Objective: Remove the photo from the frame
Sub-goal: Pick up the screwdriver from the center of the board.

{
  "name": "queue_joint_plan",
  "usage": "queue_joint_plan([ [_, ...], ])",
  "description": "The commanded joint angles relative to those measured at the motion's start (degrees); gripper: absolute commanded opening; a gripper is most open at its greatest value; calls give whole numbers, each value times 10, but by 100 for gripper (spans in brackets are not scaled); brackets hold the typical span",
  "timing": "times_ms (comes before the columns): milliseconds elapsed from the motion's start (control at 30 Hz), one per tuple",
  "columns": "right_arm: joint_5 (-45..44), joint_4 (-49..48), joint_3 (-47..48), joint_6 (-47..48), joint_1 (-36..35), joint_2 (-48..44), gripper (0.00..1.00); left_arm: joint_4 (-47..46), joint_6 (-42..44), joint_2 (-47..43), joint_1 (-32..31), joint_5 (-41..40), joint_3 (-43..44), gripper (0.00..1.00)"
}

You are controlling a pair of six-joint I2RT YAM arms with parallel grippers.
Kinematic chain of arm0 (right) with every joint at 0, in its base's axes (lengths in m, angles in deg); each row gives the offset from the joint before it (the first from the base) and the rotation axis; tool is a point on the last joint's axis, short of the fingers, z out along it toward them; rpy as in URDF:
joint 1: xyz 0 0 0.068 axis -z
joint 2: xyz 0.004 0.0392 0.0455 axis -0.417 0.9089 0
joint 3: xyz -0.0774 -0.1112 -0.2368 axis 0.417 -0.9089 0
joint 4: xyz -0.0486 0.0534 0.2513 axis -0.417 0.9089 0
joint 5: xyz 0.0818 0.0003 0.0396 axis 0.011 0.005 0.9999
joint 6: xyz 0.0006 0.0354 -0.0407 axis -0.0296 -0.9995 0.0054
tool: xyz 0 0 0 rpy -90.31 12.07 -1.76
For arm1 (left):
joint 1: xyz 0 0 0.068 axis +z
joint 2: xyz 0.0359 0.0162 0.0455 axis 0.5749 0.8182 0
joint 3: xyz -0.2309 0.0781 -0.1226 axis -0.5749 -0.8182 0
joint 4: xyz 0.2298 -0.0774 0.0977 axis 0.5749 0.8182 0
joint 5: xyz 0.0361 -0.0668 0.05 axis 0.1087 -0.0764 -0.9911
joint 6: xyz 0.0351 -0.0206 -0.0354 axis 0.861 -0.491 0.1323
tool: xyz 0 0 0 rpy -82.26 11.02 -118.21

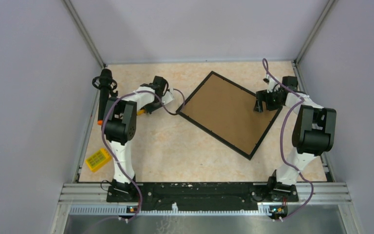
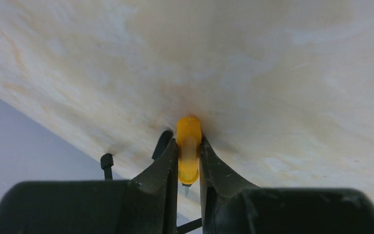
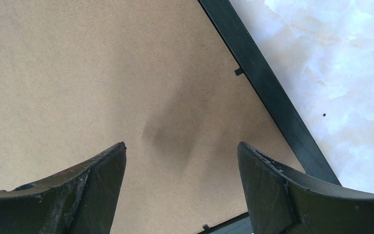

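We list the frame [image 1: 230,113] back-up on the table [image 1: 165,146], backing board [image 3: 78,73] not yet removed, photo out of sight; left jaws clamp an orange tool [image 2: 188,146] beside its left corner, right jaws wide over its right corner.

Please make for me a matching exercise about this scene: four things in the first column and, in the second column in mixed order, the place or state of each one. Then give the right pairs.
Things
1. left tool
2. right tool
3. frame
4. yellow box

Places or states
A. lies back side up
B. shut on a small orange-yellow piece
C. beside the left edge of the table
D. open, above the frame

Pairs: 1-B, 2-D, 3-A, 4-C
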Motion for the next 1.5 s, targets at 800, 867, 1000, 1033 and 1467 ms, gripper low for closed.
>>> queue_joint_plan([
  [800,23,6,6,8,2,-35,83,-112,44,-8,25,-32,15,0],
  [867,35,15,10,6,2,-38,84,-94,29,-24,3,-17,19,0],
  [1000,53,37,18,5,1,-52,85,-52,-2,-60,-50,24,37,0],
  [1033,60,44,19,4,0,-60,86,-47,-7,-69,-62,33,40,0],
  [1467,273,62,-5,-148,-94,-214,89,28,-118,-233,-189,328,113,0],
])
